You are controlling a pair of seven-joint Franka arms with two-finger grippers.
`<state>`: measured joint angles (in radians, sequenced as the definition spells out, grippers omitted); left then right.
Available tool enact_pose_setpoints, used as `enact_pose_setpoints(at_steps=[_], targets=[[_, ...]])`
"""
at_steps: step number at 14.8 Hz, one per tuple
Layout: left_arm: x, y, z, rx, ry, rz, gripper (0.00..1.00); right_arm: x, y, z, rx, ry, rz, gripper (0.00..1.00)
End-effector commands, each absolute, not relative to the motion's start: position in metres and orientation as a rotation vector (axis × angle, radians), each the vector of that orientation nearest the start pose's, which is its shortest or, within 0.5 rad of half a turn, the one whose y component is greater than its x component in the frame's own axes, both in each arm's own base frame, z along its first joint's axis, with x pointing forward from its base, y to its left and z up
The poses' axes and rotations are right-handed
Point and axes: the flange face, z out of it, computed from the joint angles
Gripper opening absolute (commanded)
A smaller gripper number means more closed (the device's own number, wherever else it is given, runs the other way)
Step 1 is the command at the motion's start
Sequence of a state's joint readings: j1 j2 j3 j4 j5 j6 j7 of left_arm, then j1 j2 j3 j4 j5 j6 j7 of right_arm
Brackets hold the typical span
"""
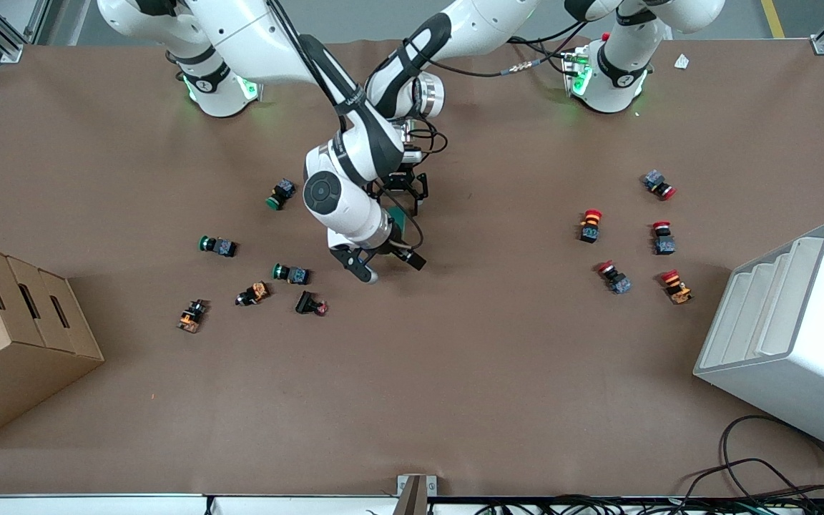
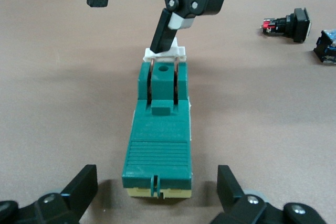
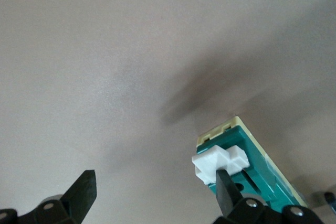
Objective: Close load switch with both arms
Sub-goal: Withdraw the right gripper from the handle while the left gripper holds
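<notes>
Two black fingers of the right gripper [image 1: 385, 266] stand wide apart; one fingertip [image 2: 160, 40] presses on the white lever tab [image 2: 166, 53] of the load switch [image 2: 159, 137], the other finger hangs clear in the air and grips nothing. The left gripper [image 1: 402, 192] is also spread wide, its fingers [image 2: 231, 184] flanking one end of the green block without touching it.

In the front view the switch [image 1: 398, 218] is mostly hidden under the right arm's wrist, so only a green sliver shows between the two grippers, near the middle of the table [image 1: 455, 372]. The right wrist view cuts the block off at the edge.

A loose group of green and orange push buttons [image 1: 290, 273] lies toward the right arm's end, and red ones [image 1: 590, 224] toward the left arm's end. A cardboard box [image 1: 11, 336] and a white tray rack [image 1: 791, 336] sit at the table's two ends.

The block lies flat, its long axis running from the left gripper toward the right gripper, with the lever tab at the end under the right gripper and the cream base showing at the other.
</notes>
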<state>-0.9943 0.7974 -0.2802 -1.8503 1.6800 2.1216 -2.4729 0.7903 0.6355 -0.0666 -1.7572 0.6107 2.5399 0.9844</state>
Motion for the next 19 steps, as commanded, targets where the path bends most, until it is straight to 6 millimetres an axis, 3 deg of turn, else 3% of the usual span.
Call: enact_pose_setpoints(at_steps=[1,5,8,9,10,13,16,19], targets=[[0.215,-0.559,0.069,-2.800,0.119,-1.421,1.00,0.522,0.442,0.211,-2.619,0.960,0.203,1.00],[0.221,-0.559,0.077,-2.794,0.124,-1.427,1.00,0.525,0.437,0.211,-2.636,0.917,0.189,1.00],[0.229,-0.565,0.093,-2.799,0.127,-1.439,0.99,0.547,0.407,0.215,-2.657,0.849,0.157,1.00],[0.242,-0.563,0.099,-2.794,0.113,-1.431,0.99,0.554,0.393,0.217,-2.671,0.825,0.168,1.00],[0.249,-0.563,0.106,-2.807,0.114,-1.417,0.99,0.561,0.377,0.220,-2.696,0.793,0.211,1.00],[0.259,-0.565,0.127,-2.850,0.007,-1.348,0.99,0.593,0.304,0.268,-2.774,0.639,0.261,1.00],[0.271,-0.566,0.152,-2.829,-0.011,-1.237,0.99,0.610,0.231,0.307,-2.898,0.446,0.280,1.00],[0.296,-0.576,0.193,-2.834,-0.039,-1.107,0.99,0.621,0.149,0.346,-3.030,0.258,0.289,1.00]])
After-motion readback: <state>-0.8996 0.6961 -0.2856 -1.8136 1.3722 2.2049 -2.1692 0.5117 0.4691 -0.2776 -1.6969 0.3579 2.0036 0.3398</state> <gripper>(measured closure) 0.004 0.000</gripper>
